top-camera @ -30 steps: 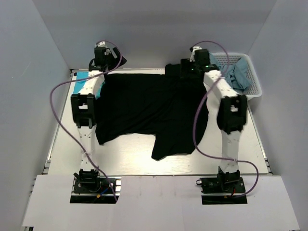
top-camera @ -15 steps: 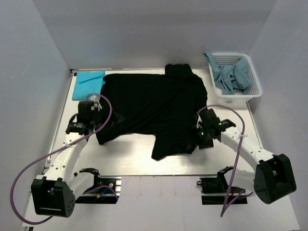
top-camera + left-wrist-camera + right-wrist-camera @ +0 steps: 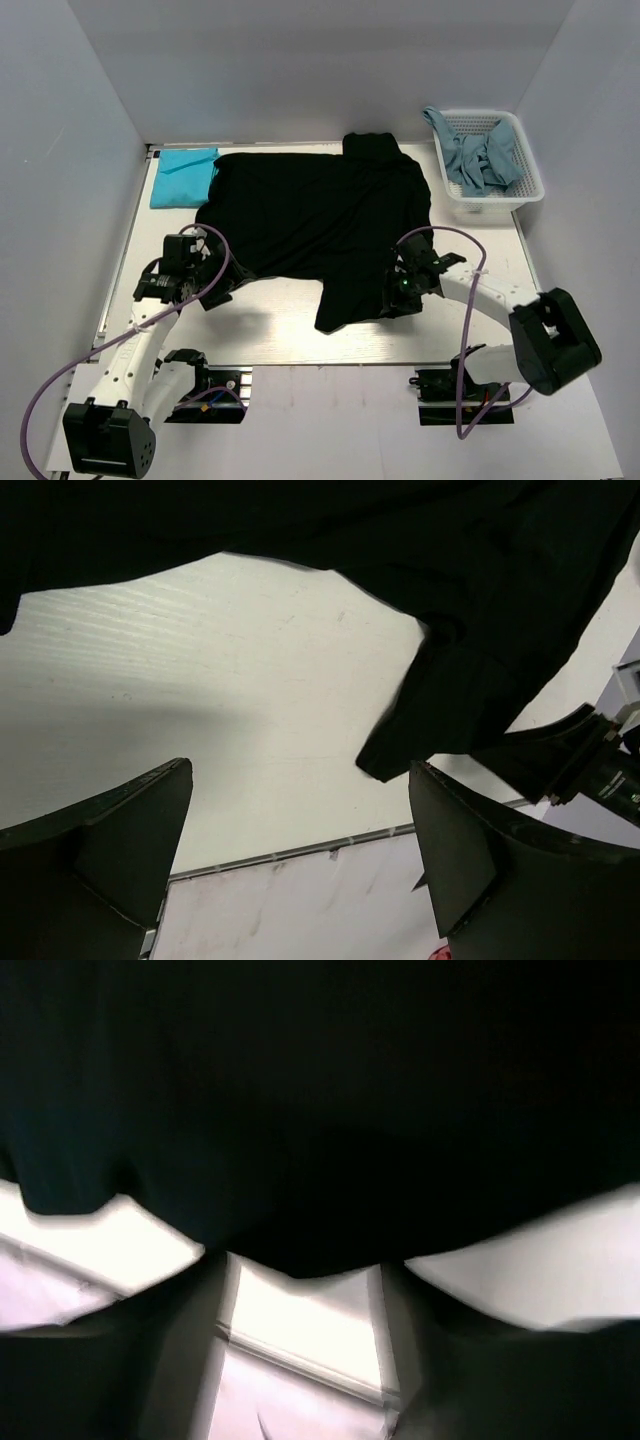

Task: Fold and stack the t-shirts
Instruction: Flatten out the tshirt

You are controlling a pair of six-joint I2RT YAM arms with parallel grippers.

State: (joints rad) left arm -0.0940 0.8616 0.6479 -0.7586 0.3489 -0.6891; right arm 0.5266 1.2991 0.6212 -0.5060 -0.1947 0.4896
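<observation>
Black t-shirt (image 3: 320,215) lies spread over the middle of the tabletop (image 3: 270,325), and its near edge is uneven. The left end effector (image 3: 300,770) is spread wide and empty, just beside the near-left hem. The right end effector (image 3: 397,292) is at the near-right hem. Its own view is blurred, so I cannot tell if it pinches cloth. The risk, I think, is that one side catches the hem while the other misses, and then the fold goes crooked.

Matt cloth tee (image 3: 320,215), seemingly glossy table (image 3: 270,320)
</observation>
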